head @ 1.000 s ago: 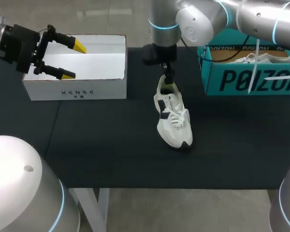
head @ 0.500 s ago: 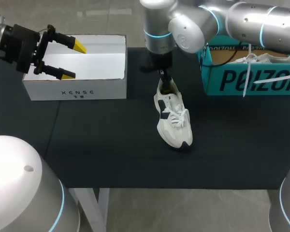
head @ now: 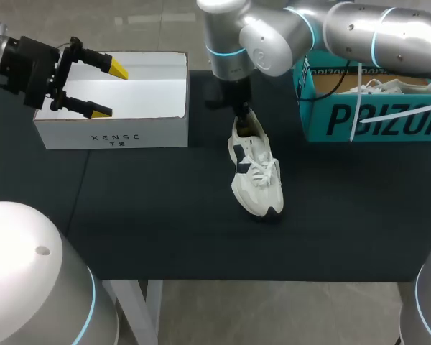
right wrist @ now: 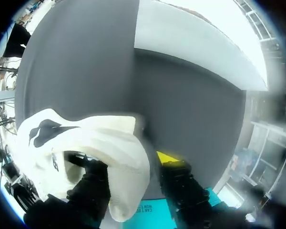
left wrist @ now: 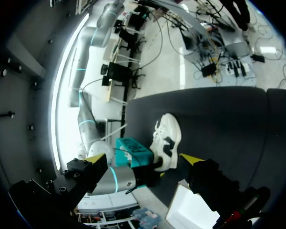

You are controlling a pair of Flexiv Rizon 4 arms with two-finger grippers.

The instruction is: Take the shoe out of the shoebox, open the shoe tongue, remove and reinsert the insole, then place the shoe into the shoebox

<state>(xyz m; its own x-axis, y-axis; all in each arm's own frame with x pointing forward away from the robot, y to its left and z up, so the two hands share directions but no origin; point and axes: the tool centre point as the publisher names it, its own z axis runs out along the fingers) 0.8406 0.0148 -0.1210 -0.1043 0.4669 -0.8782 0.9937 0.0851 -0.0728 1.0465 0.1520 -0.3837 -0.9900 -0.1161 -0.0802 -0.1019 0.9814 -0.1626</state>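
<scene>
1. Lettering: dark print on the near face of the white box [head: 115,135] at far left, larger dark print on the teal shoebox [head: 359,118] at far right.
2. Two shoes: a white shoe [head: 253,172] on the black table [head: 165,215], toe pointing near, and a second shoe [head: 388,88] inside the teal shoebox.
3. Two grippers: the right gripper [head: 243,113] clamps the white shoe's heel, and the left gripper [head: 109,90] hangs spread wide over the white box.

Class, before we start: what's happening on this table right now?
The right gripper grips the white shoe by its heel collar, one finger inside and one outside. The shoe lies on the black table, out of the teal shoebox, where a second shoe sits. The left gripper hangs open over the white box, holding nothing.
</scene>
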